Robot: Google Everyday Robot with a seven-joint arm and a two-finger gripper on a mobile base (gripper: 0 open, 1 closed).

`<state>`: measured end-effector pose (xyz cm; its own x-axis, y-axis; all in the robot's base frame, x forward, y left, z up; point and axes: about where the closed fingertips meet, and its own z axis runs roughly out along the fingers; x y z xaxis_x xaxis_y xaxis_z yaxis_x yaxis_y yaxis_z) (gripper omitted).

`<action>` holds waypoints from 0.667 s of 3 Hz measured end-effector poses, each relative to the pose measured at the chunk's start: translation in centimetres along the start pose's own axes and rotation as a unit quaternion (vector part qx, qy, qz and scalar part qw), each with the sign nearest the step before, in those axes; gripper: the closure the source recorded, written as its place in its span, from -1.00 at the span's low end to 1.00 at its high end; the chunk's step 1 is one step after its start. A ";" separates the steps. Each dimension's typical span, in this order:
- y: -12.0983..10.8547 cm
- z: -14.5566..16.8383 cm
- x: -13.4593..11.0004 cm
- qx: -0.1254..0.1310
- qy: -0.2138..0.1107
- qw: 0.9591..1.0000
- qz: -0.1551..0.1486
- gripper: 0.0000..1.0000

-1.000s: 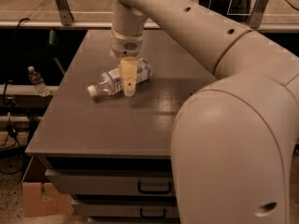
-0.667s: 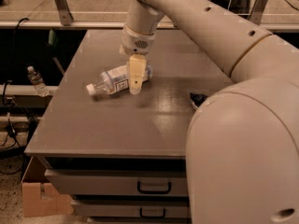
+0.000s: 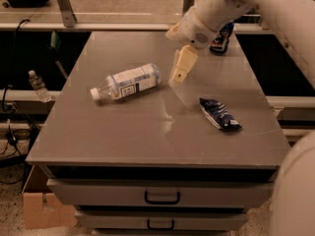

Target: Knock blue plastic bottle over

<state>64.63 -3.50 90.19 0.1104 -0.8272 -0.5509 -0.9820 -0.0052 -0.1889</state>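
The blue plastic bottle (image 3: 127, 82) lies on its side on the grey table (image 3: 123, 132), white cap pointing left toward the front, label facing up. My gripper (image 3: 178, 77) hangs from the white arm just to the right of the bottle's base, a little above the tabletop and not touching the bottle. It holds nothing that I can see.
A dark blue snack bag (image 3: 220, 114) lies on the table's right side. A short blue can (image 3: 221, 39) stands at the back right, partly behind the arm. A small clear bottle (image 3: 37, 85) stands off the table at left. Drawers (image 3: 161, 196) are below the front edge.
The arm sits further right in frame. My gripper has drawn away to the right of the lying bottle, which now shows in full.
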 end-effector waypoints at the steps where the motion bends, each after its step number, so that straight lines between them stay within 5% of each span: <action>1: -0.2 -6.1 2.1 0.059 -0.062 0.996 0.011 -1.00; 2: 0.1 -7.7 3.0 0.071 -0.074 0.995 0.018 -1.00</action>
